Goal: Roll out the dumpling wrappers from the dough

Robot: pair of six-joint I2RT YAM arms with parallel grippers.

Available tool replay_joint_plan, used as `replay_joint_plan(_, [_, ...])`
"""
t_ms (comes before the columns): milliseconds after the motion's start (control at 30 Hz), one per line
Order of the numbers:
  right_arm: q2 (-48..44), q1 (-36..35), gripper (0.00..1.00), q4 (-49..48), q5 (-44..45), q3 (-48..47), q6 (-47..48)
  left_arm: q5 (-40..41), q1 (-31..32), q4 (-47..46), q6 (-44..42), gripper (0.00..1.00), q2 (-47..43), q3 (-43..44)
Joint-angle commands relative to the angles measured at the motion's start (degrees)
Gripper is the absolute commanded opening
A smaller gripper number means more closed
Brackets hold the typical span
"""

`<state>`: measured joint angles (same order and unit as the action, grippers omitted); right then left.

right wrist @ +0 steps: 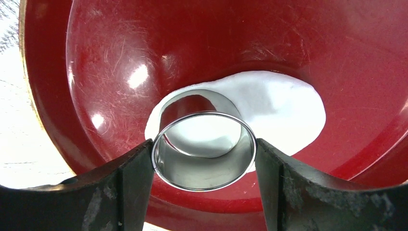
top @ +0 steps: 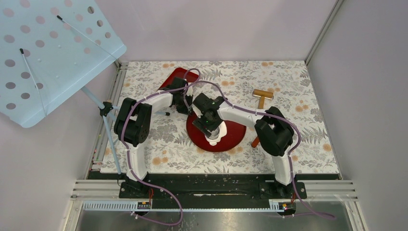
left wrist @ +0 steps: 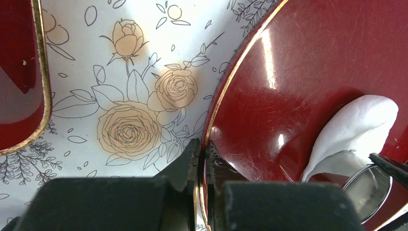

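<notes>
A flat white dough sheet (right wrist: 284, 103) lies in a round red plate (right wrist: 110, 57). My right gripper (right wrist: 204, 154) is shut on a shiny metal ring cutter (right wrist: 204, 171) and holds it on the near edge of the dough. In the top view the right gripper (top: 213, 131) sits over the plate (top: 235, 134). My left gripper (left wrist: 203, 159) is shut on the plate's gold rim (left wrist: 219, 103), at the plate's far left edge (top: 188, 114). The dough (left wrist: 358, 127) and the cutter (left wrist: 368, 185) also show in the left wrist view. No separate small wrapper discs are in view.
A red rectangular tray (top: 172, 77) lies at the back left, also at the left of the left wrist view (left wrist: 19, 72). A wooden roller (top: 263, 95) lies at the back right, a brown handle (top: 255, 142) by the right arm. A perforated blue board (top: 48, 53) overhangs the left.
</notes>
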<state>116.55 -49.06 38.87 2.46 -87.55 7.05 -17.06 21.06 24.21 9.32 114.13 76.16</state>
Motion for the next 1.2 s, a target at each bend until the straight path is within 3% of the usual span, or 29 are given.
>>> replay_joint_plan(0, [0.3, 1.7, 0.41, -4.7, -10.4, 3.2, -4.5, -0.1, 1.5, 0.3, 1.7, 0.00, 3.1, -0.9])
replay_joint_plan(500, [-3.0, 4.4, 0.41, -5.2, -15.5, 4.6, -5.4, 0.2, 1.5, 0.2, 1.8, 0.00, 3.1, -0.8])
replay_joint_plan(900, [-6.4, 5.6, 0.41, -5.2, -11.0, 5.3, -2.0, 0.1, 1.5, 0.3, 1.8, 0.00, 3.1, -0.8])
replay_joint_plan(1167, [-7.8, 7.8, 0.42, -5.3, -13.1, 5.7, -2.3, 0.1, 1.5, 0.2, 1.8, 0.00, 3.0, -0.8])
